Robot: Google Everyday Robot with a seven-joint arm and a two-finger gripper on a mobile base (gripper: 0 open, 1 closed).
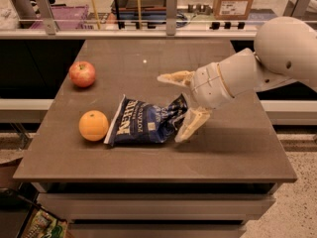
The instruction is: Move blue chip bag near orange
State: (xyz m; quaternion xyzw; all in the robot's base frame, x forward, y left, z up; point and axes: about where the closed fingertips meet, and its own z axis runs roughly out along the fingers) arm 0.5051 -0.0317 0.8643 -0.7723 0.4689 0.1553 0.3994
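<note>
The blue chip bag lies crinkled on the brown table, its left edge close beside the orange, a narrow gap between them. My gripper is at the bag's right end with its two tan fingers spread wide: one finger points left above the bag, the other angles down beside the bag's right edge. The gripper is open and holds nothing.
A red-and-yellow apple sits at the table's left, behind the orange. A railing with posts runs along the far edge, with boxes beyond it. The table's front edge is well in front of the bag.
</note>
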